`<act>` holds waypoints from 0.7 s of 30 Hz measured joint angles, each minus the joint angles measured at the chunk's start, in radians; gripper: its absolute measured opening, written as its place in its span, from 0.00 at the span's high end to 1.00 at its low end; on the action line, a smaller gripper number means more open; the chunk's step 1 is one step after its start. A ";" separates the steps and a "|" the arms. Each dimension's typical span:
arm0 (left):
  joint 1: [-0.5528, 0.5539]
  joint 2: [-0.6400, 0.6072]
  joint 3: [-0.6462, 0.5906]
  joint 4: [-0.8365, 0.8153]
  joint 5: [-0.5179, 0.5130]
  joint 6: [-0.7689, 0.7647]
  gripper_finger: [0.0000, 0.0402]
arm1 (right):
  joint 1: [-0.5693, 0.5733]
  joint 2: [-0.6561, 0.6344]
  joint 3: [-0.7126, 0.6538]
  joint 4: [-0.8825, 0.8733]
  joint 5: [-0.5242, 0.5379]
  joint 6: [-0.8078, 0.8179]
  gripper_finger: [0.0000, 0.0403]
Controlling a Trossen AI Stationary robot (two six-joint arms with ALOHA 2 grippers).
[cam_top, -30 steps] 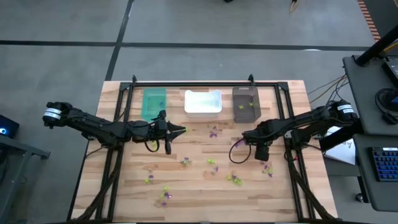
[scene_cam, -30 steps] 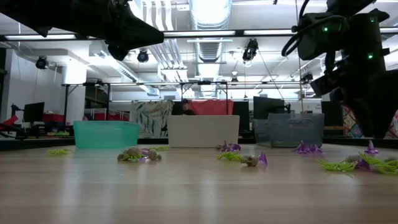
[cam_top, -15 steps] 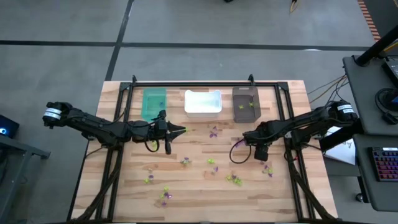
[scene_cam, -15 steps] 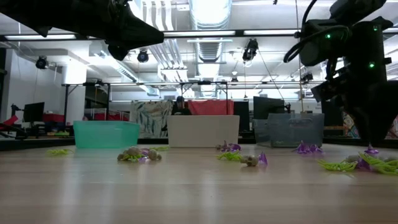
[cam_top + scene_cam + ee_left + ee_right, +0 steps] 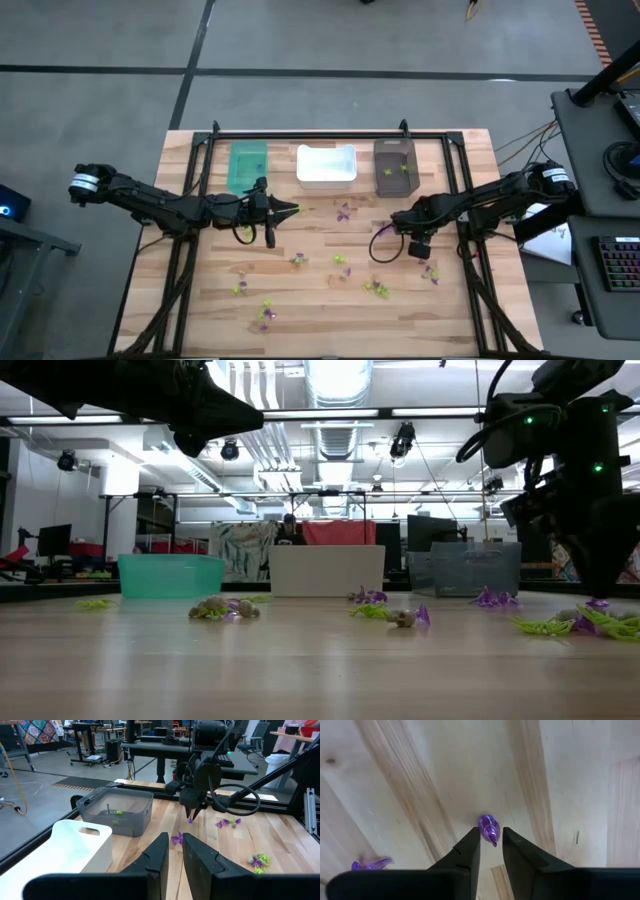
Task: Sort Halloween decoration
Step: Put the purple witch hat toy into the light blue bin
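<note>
The Halloween decoration is many tiny purple, lime-green and pale trinkets scattered over the wooden table. Some lie near the middle and some toward the near edge. My right gripper points straight down at the table's right side, shut on one purple trinket. My left gripper hovers above the table left of centre. It points level toward the right, fingers almost together, with nothing seen between them. My right gripper pinches the small purple trinket between its two fingertips, coming from above and pointing down. The trinket lies on the table top, its tapered end between the fingers. The left wrist view shows it under the fingertips.
Three bins stand in a row at the far edge: teal, white, and dark with a few trinkets inside. A dark frame rail runs behind them. More purple trinkets lie beside my right gripper.
My right gripper has sunk slightly onto the purple trinket, and in the low view its fingers have drawn together around it. The trinket has stayed on the table.
</note>
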 joint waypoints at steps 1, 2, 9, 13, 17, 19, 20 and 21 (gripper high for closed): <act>0.000 0.000 0.000 0.000 0.000 0.000 0.90 | 0.000 0.000 0.000 0.000 0.000 -0.001 0.86; 0.000 0.000 0.000 0.000 0.000 0.000 0.90 | 0.000 0.000 0.000 0.000 -0.001 -0.001 0.88; 0.000 0.000 0.000 0.000 0.000 0.000 0.90 | 0.000 0.000 0.000 -0.001 -0.009 0.009 0.97; 0.000 0.000 0.000 0.000 0.000 0.000 0.90 | 0.000 0.000 0.000 -0.001 -0.009 0.011 0.98; 0.000 0.000 0.000 0.004 0.000 0.000 0.90 | -0.001 0.000 0.036 -0.007 -0.005 0.013 0.98; 0.000 0.000 0.000 0.021 0.000 -0.001 0.90 | -0.001 0.000 0.069 -0.004 -0.002 0.009 0.98; 0.000 0.000 0.000 0.035 0.000 -0.001 0.90 | -0.001 0.000 0.086 -0.005 -0.002 0.003 0.98; 0.000 0.000 0.000 0.048 0.001 0.000 0.90 | -0.001 -0.001 0.105 -0.004 -0.002 -0.005 0.98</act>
